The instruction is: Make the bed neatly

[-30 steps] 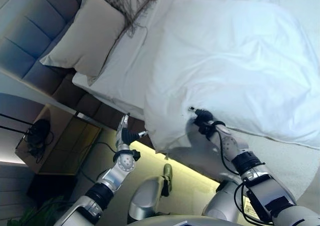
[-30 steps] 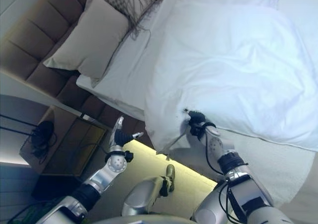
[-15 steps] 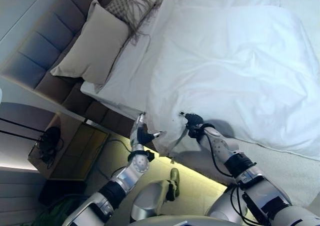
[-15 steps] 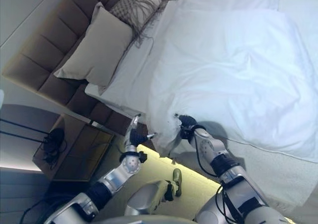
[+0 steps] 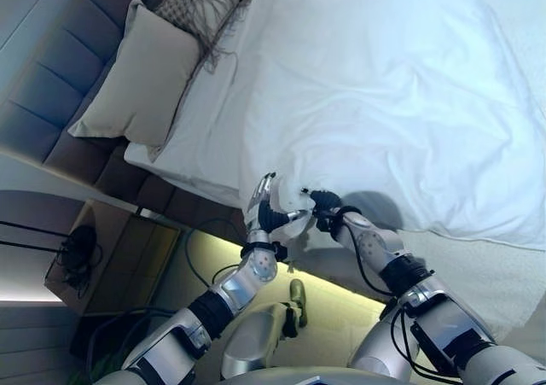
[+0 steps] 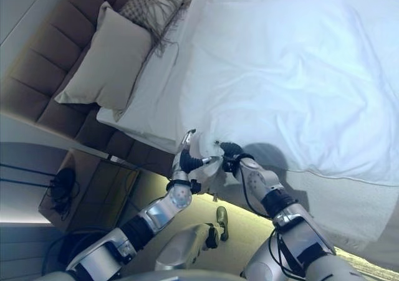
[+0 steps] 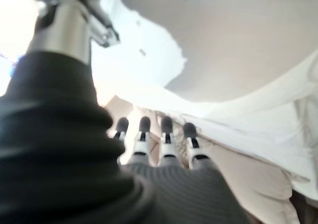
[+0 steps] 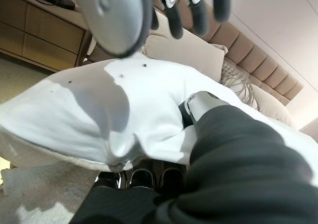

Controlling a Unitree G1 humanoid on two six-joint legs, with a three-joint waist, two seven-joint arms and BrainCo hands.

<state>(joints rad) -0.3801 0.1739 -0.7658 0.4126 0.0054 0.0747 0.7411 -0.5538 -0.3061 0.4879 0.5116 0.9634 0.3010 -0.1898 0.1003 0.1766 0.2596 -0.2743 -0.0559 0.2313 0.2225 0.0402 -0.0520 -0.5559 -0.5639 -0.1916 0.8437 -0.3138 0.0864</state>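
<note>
A rumpled white duvet [image 5: 392, 103] covers most of the bed, and its near corner [image 5: 288, 199] hangs over the bed's side edge. My right hand [image 5: 325, 204] is shut on that corner; in the right wrist view its fingers [image 8: 141, 177] curl under the bunched cloth [image 8: 99, 114]. My left hand [image 5: 266, 212] is right beside it, open, with straight fingers [image 7: 154, 134] against the corner's other side. A beige pillow [image 5: 136, 73] and a fringed cushion [image 5: 192, 1] lean on the padded headboard [image 5: 51, 69], with white sheet [image 5: 209, 120] bare between them and the duvet.
A wooden nightstand [image 5: 111, 248] with a dark bundle of cables [image 5: 72, 253] stands left of the bed, below the headboard. A lit strip of floor [image 5: 341, 304] runs along the bed's base. A textured white cover [image 5: 503, 270] lies under the duvet's lower edge.
My left hand has moved from beside the bed base to the duvet corner and now touches it. My right hand keeps its hold and has shifted slightly left. The camera shifted too.
</note>
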